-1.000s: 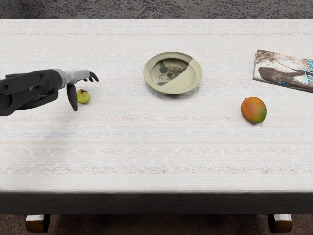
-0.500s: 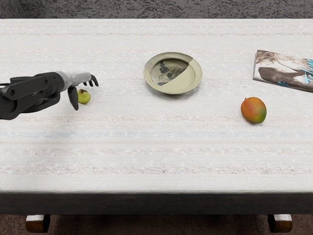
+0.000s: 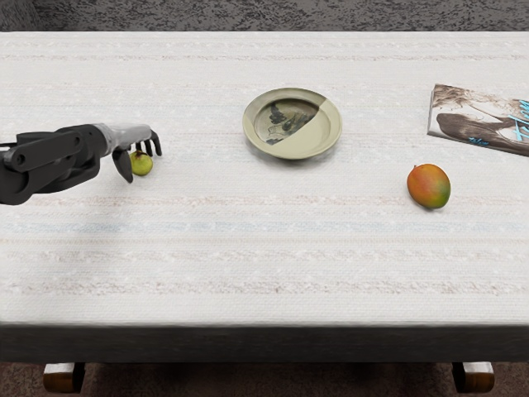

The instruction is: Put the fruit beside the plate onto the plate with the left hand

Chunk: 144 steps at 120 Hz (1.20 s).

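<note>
Two fruits lie on the surface (image 3: 248,248), and the left robot hand (image 3: 135,142) has gone for the small green fruit (image 3: 143,165), well to the left of the plate (image 3: 329,124). The mango (image 3: 429,186) sits untouched on the other side, below the magazine (image 3: 479,120).

The change over the last second is in the hand alone. A second ago its fingers (image 3: 154,148) reached out nearly straight, above and past the fruit, with only the thumb hanging down at the fruit's left. Now they have folded down over the far side, so the fruit sits between thumb and fingertips, and the hand looks closed around it. At this size I cannot tell whether the fingertips press firmly or only rest against the skin. The fruit has not shifted and still lies on the surface, well apart from the plate. The forearm has settled a little lower and closer in.

For the task, this looks like the end of the reach and the closing of the grasp. The lift and the carry to the right toward the plate are not yet begun. The fruit is small and round, so a loose pinch could let it roll out toward the hand's open side once it leaves the surface. The plate is clear to receive it.
</note>
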### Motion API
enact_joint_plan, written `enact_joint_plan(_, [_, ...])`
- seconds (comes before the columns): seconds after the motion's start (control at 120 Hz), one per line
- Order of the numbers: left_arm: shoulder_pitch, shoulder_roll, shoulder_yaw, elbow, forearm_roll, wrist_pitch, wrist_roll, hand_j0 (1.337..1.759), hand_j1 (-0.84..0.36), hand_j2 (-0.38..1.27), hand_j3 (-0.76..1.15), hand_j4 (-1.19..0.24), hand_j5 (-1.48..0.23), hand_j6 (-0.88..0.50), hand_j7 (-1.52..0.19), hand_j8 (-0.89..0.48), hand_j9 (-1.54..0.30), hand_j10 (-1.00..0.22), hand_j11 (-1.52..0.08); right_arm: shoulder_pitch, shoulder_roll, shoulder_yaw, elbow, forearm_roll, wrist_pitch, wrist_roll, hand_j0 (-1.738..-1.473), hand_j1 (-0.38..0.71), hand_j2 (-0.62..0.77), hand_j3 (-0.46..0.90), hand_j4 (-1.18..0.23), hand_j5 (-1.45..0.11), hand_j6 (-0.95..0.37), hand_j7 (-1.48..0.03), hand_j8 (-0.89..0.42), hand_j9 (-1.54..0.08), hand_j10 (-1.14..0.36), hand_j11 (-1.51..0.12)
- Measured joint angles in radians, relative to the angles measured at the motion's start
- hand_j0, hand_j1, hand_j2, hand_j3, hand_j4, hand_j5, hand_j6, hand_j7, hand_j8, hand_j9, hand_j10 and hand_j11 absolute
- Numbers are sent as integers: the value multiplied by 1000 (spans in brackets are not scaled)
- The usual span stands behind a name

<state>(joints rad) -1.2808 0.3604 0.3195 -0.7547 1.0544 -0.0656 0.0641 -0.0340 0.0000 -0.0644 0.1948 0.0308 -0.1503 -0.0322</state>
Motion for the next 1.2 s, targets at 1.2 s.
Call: enact_joint_plan(1.2, [-55, 0, -18, -56, -61, -2, -1, 1652, -341, 308, 0, -708, -968, -434, -964, -380, -971, -663, -973, 0, 0, 0, 0, 0, 0, 0, -1658, -314, -6, 0, -30, -38, -30, -38, -30, -38, -29, -38])
